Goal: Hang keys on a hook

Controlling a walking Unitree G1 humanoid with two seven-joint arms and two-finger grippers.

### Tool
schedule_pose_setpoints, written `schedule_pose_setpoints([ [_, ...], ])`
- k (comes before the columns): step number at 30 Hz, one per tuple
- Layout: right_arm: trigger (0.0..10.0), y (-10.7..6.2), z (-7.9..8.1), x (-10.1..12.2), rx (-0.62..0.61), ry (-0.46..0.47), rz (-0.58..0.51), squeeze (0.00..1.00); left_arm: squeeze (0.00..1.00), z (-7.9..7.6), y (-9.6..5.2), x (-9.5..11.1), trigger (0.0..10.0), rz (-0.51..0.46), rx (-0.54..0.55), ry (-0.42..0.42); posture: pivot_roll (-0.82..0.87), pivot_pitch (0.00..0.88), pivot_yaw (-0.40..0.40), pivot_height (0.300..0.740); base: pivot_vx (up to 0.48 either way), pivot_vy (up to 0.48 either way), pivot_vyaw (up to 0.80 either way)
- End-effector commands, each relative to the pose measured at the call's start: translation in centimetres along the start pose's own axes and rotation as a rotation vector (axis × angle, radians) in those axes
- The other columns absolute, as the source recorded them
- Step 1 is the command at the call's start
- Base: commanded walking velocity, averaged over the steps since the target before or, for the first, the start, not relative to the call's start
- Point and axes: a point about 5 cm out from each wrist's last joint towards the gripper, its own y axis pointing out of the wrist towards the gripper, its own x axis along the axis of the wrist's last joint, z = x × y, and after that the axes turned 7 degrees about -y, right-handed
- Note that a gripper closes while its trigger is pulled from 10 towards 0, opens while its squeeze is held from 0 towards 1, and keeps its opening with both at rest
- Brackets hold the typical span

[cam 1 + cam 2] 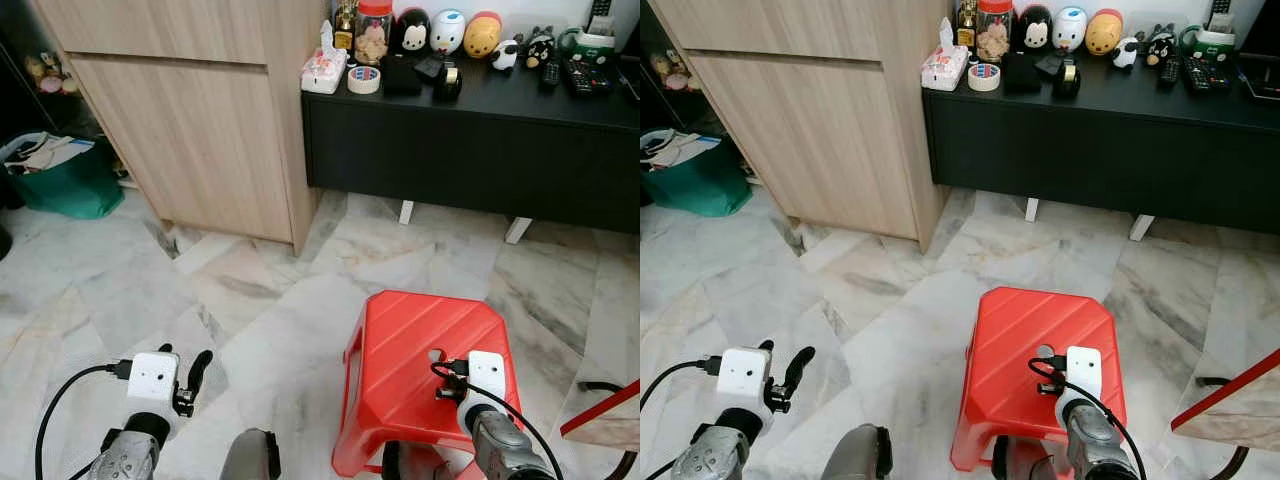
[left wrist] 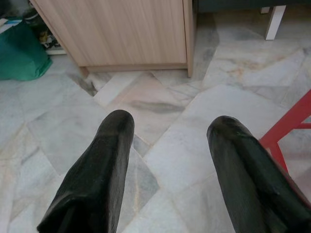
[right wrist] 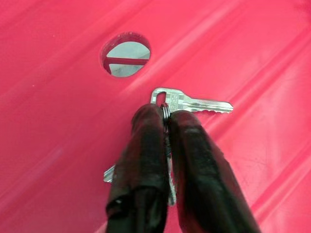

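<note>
A bunch of silver keys (image 3: 192, 104) on a small ring lies on the top of a red plastic stool (image 1: 400, 350). My right gripper (image 3: 165, 114) is down on the stool top with its two black fingers (image 3: 143, 160) shut on the key ring; one key sticks out sideways past the fingertips, another shows under them. A round hole (image 3: 125, 53) in the stool top lies just beyond. In the eye views the right wrist (image 1: 487, 375) hovers over the stool. My left gripper (image 2: 170, 128) hangs open over the marble floor, left of the stool, holding nothing.
A light wooden cabinet (image 1: 190, 120) stands ahead on the left, a green bag (image 1: 65, 180) beside it. A black low sideboard (image 1: 470, 150) at the back carries toys, tape rolls and remotes. Marble floor (image 1: 260, 290) lies open between the stool and the furniture. A red-edged object (image 1: 600, 415) sits at lower right.
</note>
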Motion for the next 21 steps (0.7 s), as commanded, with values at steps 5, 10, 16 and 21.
schedule_pose_setpoints([
  [5, 0.0, -0.1, 0.4, -0.6, 0.01, 0.006, 0.019, 0.0, 0.0, 0.1, -0.3, -0.3, 10.0, 0.022, 0.0, 0.032, 0.11, 0.137, 0.005, 0.635, 0.0, 0.0, 0.0],
  [10, 0.0, 0.0, 0.6, 0.0, 0.012, 0.015, -0.006, 0.0, 0.0, 0.1, -0.1, -0.4, 10.0, 0.027, 0.004, 0.034, 0.11, 0.129, 0.004, 0.635, 0.0, 0.0, 0.0],
  [16, 0.0, 0.0, 0.5, 0.5, -0.009, 0.042, -0.041, 0.0, 0.0, 0.1, 0.2, -1.2, 10.0, 0.046, 0.004, 0.045, 0.11, 0.089, -0.002, 0.635, 0.0, 0.0, 0.0],
  [21, 0.0, 0.2, 0.2, 2.3, -0.033, 0.061, -0.145, 0.0, 0.0, 0.5, 1.0, -1.6, 10.0, 0.054, 0.02, 0.06, 0.1, 0.025, -0.006, 0.635, 0.0, 0.0, 0.0],
])
